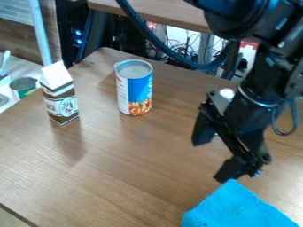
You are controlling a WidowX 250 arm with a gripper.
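Blue cloth [237, 208] lies on the table [118, 177] — just beside one fingertip of the black gripper [213, 156], which hangs open — can [135, 88] and carton [60, 95] well apart

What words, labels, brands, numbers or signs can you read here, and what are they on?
Blue and white can: lettering on its side, partly turned away, not readable with certainty.
Milk-style carton: print on its brown and white sides, too small to read.
Green can at the left edge: label too small to read.
Blue cloth: no print that I can see.
So there is nothing I can quote reliably.
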